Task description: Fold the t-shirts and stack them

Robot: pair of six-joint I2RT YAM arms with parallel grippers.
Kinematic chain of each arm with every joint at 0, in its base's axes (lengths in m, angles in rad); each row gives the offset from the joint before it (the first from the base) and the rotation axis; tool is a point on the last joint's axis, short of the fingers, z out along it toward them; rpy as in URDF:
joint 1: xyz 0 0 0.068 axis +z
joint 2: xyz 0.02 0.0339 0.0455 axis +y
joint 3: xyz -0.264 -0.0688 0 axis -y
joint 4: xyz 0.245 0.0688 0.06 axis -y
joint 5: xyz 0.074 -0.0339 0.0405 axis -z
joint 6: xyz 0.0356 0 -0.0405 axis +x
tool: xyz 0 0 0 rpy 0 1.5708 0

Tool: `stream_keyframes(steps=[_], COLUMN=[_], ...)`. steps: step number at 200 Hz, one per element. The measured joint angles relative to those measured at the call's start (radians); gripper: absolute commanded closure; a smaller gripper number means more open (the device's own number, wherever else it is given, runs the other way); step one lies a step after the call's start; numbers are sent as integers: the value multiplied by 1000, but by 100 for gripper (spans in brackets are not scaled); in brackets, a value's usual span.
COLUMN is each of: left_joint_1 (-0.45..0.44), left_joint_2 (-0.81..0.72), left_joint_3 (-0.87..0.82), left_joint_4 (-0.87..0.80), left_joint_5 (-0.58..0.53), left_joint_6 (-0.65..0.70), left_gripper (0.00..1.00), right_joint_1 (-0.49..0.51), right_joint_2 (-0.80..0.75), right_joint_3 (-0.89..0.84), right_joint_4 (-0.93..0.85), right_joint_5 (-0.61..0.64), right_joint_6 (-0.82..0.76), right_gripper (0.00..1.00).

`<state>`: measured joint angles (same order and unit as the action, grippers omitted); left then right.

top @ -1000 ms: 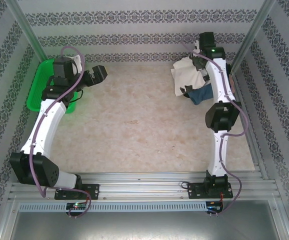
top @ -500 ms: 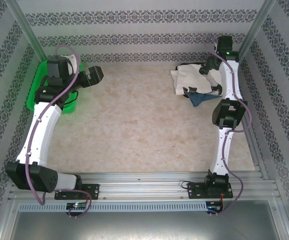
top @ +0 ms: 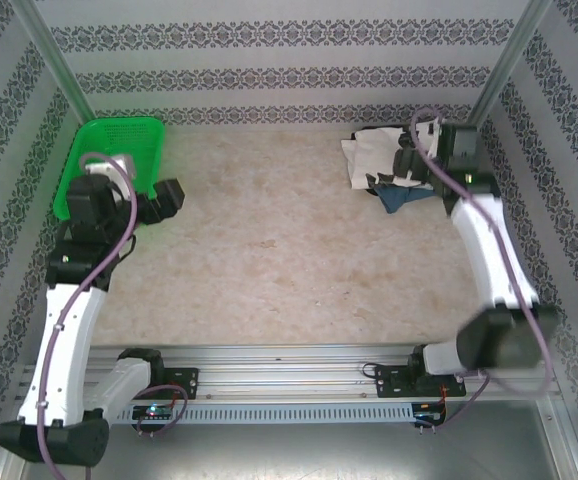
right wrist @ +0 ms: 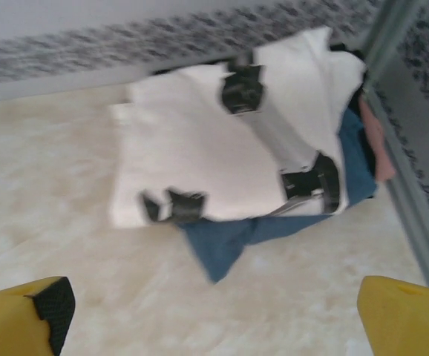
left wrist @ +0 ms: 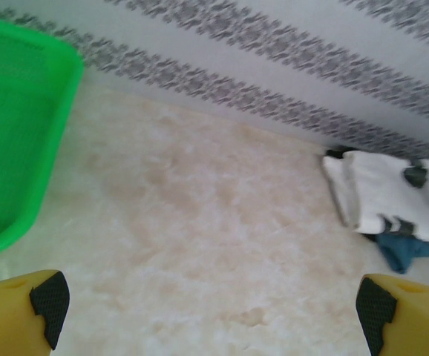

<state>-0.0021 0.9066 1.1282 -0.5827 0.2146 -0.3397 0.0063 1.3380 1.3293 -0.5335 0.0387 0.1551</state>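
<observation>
Just let go of white shirt (right wrist: 200, 163), left folded atop blue shirt (right wrist: 222, 241), well apart from basket (top: 119, 135). Pulled right gripper (right wrist: 218, 315) back, spread wide, empty. Parked left gripper (left wrist: 207, 304) near basket, wide, empty. Likely finished stacking.

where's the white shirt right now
In the top view the white shirt lies in the far right corner of the table, resting on top of the blue shirt.

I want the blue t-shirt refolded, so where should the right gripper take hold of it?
Probably the blue t-shirt's pointed corner poking out from under the white t-shirt, coming from the near side: that flap lies uncovered, while most of it is pinned beneath.
</observation>
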Motion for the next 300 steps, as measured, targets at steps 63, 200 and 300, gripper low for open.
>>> stream_keyframes(steps=[63, 200, 300], left_joint_1=[19, 71, 74], left_joint_2=[-139, 493, 686], left_joint_3=[-481, -896, -756], left_joint_4=[179, 1406, 1554], left_joint_5=[-241, -213, -109], left_joint_6=[95, 211, 276], left_gripper=[0, 0, 0], right_joint_1=[190, 64, 29], right_joint_2=[-460, -135, 181], right_joint_3=[-689, -1101, -975], right_joint_4=[135, 1163, 1420], right_joint_5=[54, 106, 106], right_joint_6=[112, -142, -125], right_gripper=[2, 2, 2])
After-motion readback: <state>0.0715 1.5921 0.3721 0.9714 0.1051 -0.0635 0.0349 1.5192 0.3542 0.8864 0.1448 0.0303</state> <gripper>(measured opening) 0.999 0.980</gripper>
